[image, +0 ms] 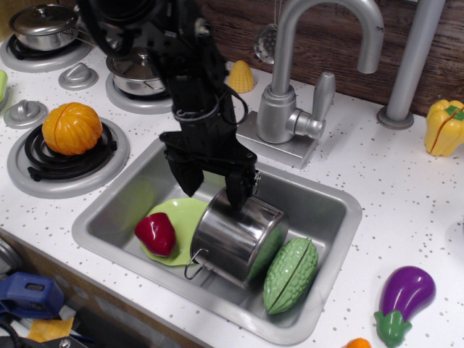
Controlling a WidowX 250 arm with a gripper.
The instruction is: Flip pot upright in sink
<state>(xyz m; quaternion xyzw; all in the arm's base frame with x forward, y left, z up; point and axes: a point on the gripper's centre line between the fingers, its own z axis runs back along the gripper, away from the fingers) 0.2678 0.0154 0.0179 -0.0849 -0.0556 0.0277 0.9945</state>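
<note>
The shiny steel pot (235, 238) lies tilted on its side in the grey sink (330, 199), flat end to the right, with a wire loop handle (193, 265) at its lower front. It rests against a green plate (183, 216) and a green gourd (291, 274). My black gripper (214, 187) is open just above the pot's upper back edge. Its right finger (239, 194) is at the pot's top edge and its left finger (190, 177) hangs over the plate.
A red pepper (156, 233) lies on the plate. The faucet (290, 109) stands behind the sink. An orange pumpkin (72, 128) sits on a burner at left, behind it two lidded pots (139, 70). An eggplant (406, 292), yellow pepper (444, 127) and corn (241, 77) are on the counter.
</note>
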